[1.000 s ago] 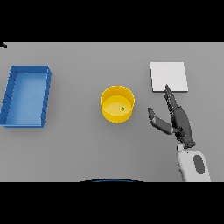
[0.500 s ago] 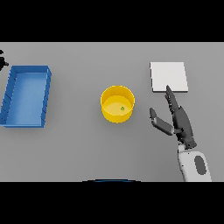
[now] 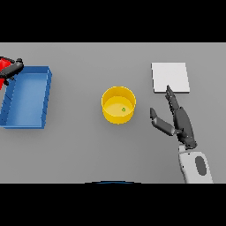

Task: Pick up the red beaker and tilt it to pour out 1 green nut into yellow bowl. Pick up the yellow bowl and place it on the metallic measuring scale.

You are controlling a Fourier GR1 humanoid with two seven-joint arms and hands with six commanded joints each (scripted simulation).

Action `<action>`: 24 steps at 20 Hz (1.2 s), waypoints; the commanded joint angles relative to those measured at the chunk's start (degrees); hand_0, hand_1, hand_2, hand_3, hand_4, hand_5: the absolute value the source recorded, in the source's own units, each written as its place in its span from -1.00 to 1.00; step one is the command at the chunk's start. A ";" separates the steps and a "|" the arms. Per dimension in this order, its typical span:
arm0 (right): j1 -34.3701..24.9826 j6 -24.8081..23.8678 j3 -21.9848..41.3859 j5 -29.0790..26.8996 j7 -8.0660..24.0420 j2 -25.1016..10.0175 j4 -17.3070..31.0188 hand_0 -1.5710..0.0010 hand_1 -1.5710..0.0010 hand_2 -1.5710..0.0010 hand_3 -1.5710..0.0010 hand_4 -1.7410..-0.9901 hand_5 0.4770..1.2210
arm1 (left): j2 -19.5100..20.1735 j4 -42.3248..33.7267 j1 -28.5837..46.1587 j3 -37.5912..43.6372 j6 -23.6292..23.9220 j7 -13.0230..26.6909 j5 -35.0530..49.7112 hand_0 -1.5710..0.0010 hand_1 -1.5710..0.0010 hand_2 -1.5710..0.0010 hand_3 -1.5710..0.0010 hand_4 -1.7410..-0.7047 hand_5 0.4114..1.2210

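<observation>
The yellow bowl (image 3: 117,118) stands at the table's middle with one green nut (image 3: 123,109) inside it. To its right, my right hand (image 3: 180,121) hovers open, fingers straight and pointing away, thumb spread toward the bowl, touching nothing. The metallic scale (image 3: 171,77), a pale square plate, lies just beyond those fingertips. At the far left edge my left hand (image 3: 13,69) is curled on the red beaker (image 3: 4,64), which is mostly cut off by the view's edge.
A blue open bin (image 3: 46,95) sits at the left, directly beside and below the left hand with the beaker. Bare grey table lies between the bin, the bowl and the scale.
The left hand with the red beaker has come further into view at the left edge, toward the blue bin. The right hand, bowl and scale have stayed put.
</observation>
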 commanded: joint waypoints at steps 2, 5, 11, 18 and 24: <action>0.65 0.13 -0.16 -0.21 -1.17 -0.34 -0.54 1.00 1.00 1.00 1.00 0.12 -0.33 | 0.86 -1.22 0.34 -0.48 -1.99 0.36 0.41 0.20 0.32 0.39 0.62 0.72 -0.32; 0.38 0.44 -0.55 -0.62 -0.94 -0.75 -0.28 1.00 1.00 1.00 1.00 0.13 -0.34 | 1.24 0.33 -1.25 -2.06 -5.58 2.28 -0.72 0.59 0.65 0.69 0.81 0.83 -0.39; -0.06 -0.41 -0.02 0.63 0.37 -0.34 -0.01 1.00 1.00 1.00 1.00 0.20 -0.36 | 0.52 2.14 -1.79 -3.83 -4.38 0.85 -3.80 0.89 0.91 0.92 0.95 0.94 -0.40; -5.79 2.03 3.54 6.59 2.52 -4.88 -1.21 0.98 1.00 1.00 1.00 0.53 -0.47 | 0.09 -0.46 -0.95 -2.43 -0.95 -1.31 -2.71 0.98 0.98 0.98 0.99 0.97 -0.32; -14.77 10.14 10.95 14.86 1.72 -11.77 2.71 1.00 1.00 1.00 1.00 0.30 -0.54 | 0.94 -1.79 0.45 -2.12 -0.45 -2.29 -2.23 0.99 1.00 1.00 1.00 0.93 -0.27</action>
